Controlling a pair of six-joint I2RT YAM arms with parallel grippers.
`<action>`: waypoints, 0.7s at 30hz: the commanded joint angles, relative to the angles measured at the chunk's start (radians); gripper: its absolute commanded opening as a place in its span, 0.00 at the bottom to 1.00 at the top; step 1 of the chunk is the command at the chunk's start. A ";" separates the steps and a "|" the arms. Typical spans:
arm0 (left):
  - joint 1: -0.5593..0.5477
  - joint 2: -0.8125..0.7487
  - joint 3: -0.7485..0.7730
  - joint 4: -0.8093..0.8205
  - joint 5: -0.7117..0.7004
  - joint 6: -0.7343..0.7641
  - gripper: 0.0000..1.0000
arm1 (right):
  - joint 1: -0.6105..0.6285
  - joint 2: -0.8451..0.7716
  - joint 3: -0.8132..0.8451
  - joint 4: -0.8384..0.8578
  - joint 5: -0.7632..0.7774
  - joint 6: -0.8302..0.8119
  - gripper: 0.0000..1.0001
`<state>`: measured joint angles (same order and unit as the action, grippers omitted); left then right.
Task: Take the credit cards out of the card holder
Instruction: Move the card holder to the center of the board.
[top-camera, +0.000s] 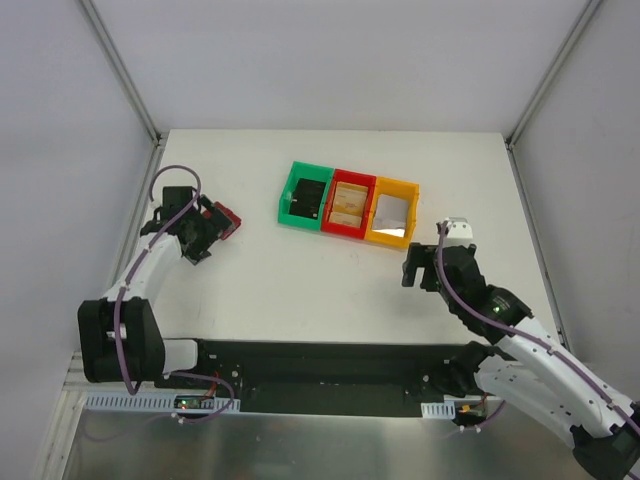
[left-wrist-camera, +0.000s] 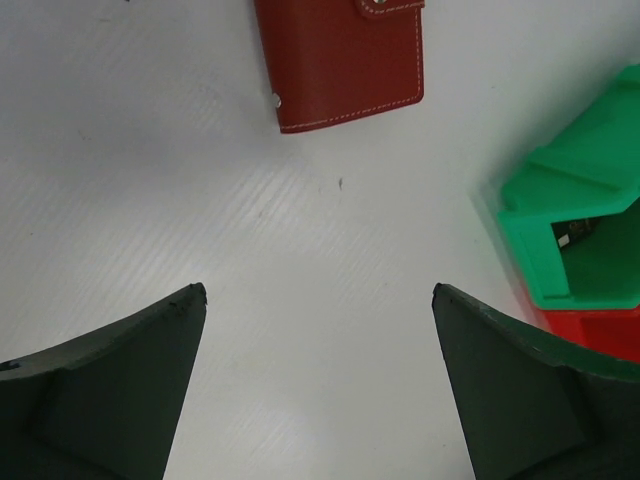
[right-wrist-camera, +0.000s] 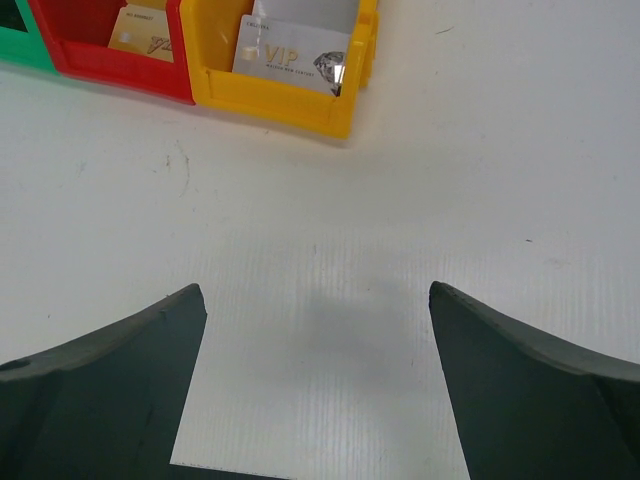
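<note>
A: Where is the card holder (left-wrist-camera: 345, 60)?

B: It lies flat on the white table (top-camera: 300, 290), on the left side, well apart from the three bins. It is dark red and folded shut. A short strap with a metal snap shows at its upper edge in the left wrist view.

A: Is the left claw (left-wrist-camera: 318, 300) touching it?

B: No. The claw is open, with its two fingers spread wide and only bare table between them. The holder lies ahead of the fingertips, a little to the right of the middle, and apart from them.

A: And the right claw (right-wrist-camera: 316, 295)?

B: It is open too and grips nothing. It hangs over bare table, near the front of the yellow bin (right-wrist-camera: 270, 95).

A: How do the bins stand?

B: They stand in one row, touching each other: the green bin (top-camera: 290, 195) on the left, the red bin (top-camera: 352, 232) in the middle, the yellow one on the right.

A: Is something inside them?

B: Yes. A silver card (right-wrist-camera: 290, 58) with the word VIP leans in the yellow bin. A gold card (right-wrist-camera: 145, 35) is in the red bin. In the green bin I see a dark card (top-camera: 308, 197), but it is too small to read.
</note>
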<state>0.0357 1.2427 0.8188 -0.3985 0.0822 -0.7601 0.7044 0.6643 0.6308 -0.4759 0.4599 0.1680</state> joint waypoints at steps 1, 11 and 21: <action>0.023 0.090 0.085 0.076 0.024 -0.070 0.93 | -0.003 0.000 0.032 0.016 -0.043 0.019 0.96; 0.138 0.270 0.121 0.167 0.071 -0.117 0.86 | -0.002 0.027 0.046 0.025 -0.086 0.002 0.96; 0.139 0.406 0.262 0.162 0.041 -0.047 0.75 | -0.002 0.051 0.052 0.036 -0.098 -0.001 0.96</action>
<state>0.1764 1.6142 1.0119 -0.2584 0.1299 -0.8459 0.7044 0.7212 0.6357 -0.4667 0.3721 0.1738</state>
